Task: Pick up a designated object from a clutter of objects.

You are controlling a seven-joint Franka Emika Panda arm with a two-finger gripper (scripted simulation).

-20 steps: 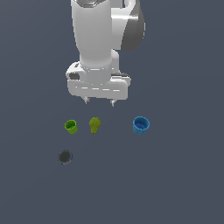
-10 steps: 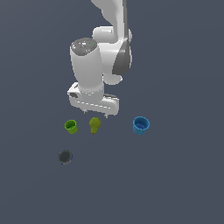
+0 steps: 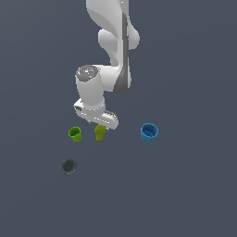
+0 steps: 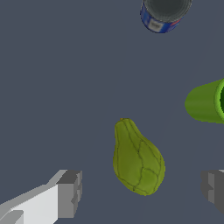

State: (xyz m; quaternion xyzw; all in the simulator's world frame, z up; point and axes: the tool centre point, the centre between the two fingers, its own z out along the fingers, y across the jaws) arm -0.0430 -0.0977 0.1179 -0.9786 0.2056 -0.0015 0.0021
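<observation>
I see the tool [image 3: 102, 126] low over the pear [image 3: 99, 132], fingers [image 4: 68, 194] spread wide with the pear between them, not touching. Pear lies on the table [image 3: 185, 185] between the green cup [image 3: 75, 134] and blue cup [image 3: 148, 132]. Grey-topped blue can [image 3: 69, 165] sits apart, nearer the camera.

The gripper [image 3: 100, 125] has come lower — its fingers now flank the olive bulb [image 3: 100, 132].
</observation>
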